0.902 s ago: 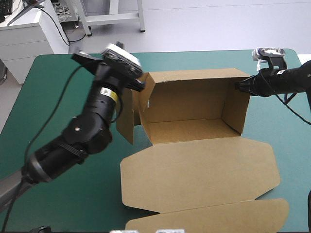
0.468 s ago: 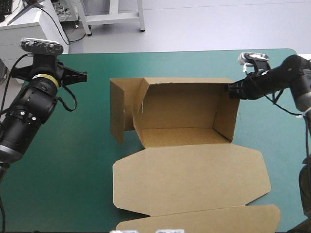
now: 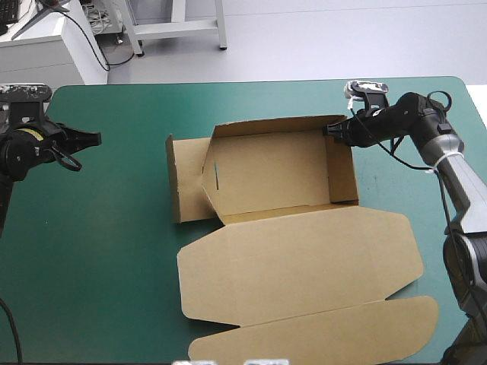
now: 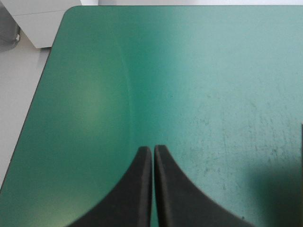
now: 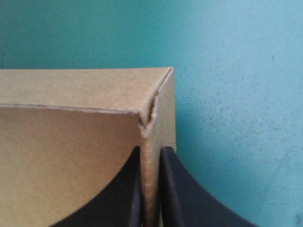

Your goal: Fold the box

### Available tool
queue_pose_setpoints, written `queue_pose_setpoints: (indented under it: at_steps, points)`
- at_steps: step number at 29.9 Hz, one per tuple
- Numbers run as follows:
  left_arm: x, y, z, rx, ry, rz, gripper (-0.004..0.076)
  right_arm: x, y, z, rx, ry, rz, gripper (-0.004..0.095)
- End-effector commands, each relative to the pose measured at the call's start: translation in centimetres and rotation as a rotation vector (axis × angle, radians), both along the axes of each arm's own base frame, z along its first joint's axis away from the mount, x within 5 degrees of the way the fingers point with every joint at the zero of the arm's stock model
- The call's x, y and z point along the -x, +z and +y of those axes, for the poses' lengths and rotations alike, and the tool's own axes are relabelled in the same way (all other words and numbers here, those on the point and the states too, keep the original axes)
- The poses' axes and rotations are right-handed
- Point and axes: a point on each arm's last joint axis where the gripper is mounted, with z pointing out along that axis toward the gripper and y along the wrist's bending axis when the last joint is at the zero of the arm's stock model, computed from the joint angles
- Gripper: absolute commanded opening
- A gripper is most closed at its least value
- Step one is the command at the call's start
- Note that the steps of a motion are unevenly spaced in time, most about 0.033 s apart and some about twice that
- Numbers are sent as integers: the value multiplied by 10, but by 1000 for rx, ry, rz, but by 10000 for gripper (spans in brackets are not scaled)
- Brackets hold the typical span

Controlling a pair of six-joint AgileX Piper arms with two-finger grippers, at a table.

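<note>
One wall of box (image 3: 266, 175) between tight right fingers (image 5: 109, 198); left fingers (image 4: 128, 198) together, empty.

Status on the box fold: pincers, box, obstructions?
Right pincer shut on the box, right wall's far corner. Left pincer shut, empty, over bare teal-green cover. Open tray, lid flat, left flap untucked. No obstruction seen.

Right gripper (image 5: 151, 151) jaws pinch upright wall at corner of brown box (image 5: 71, 142); teal-green cover (image 5: 236, 94) beyond.

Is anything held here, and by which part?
Right gripper pinches the brown cardboard box by its right wall, near the far corner; left gripper holds nothing.
</note>
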Motion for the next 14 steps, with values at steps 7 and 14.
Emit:
queue_pose_setpoints:
  at_steps: [7,14]
  points:
    - [0,10,0,8,-39,-41,-2,6,30,5,-10,37,-52,478]
    - [-9,-1,-2,53,-46,2,-1,11,66,0,95,97,-69,519]
